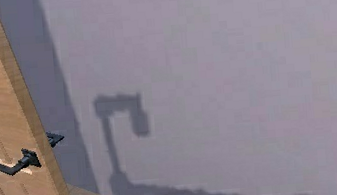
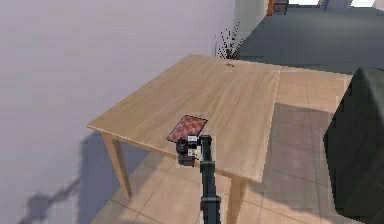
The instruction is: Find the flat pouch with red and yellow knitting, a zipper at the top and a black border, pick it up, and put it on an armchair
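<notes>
A flat reddish pouch with a dark border (image 2: 187, 127) lies on the wooden table (image 2: 215, 90), near the table's front edge. The arm (image 2: 208, 185) rises from the arm side view's bottom edge. Its gripper (image 2: 184, 146) is at the table's front edge, just below the pouch in the picture. With the table and pouch right behind the gripper's far end, I cannot tell whether it holds anything or touches the pouch.
A dark bulky piece of furniture (image 2: 361, 135) stands at the arm side view's right edge. A thin bare plant (image 2: 229, 43) rises beyond the table's far corner. The forward view faces a plain wall (image 1: 225, 71), with a wooden door (image 1: 3, 129) and its dark handle (image 1: 16, 163) at the left.
</notes>
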{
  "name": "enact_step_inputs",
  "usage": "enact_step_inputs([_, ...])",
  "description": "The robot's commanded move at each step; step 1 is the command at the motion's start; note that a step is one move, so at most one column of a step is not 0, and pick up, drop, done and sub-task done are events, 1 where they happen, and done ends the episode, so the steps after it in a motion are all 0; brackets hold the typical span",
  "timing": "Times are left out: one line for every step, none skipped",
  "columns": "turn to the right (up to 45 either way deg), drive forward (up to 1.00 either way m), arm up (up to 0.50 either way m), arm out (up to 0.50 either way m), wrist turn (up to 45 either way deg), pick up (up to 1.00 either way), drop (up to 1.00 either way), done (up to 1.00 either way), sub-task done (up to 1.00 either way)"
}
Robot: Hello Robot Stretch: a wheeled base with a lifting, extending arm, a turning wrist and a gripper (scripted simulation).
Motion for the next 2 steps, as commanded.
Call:
enact_step_inputs([0.0,0.0,0.1,0.0,0.0,0.0,0.0,0.0,0.0])
enact_step_inputs([0.0,0.0,0.24,0.0,0.0,0.0,0.0,0.0,0.0])
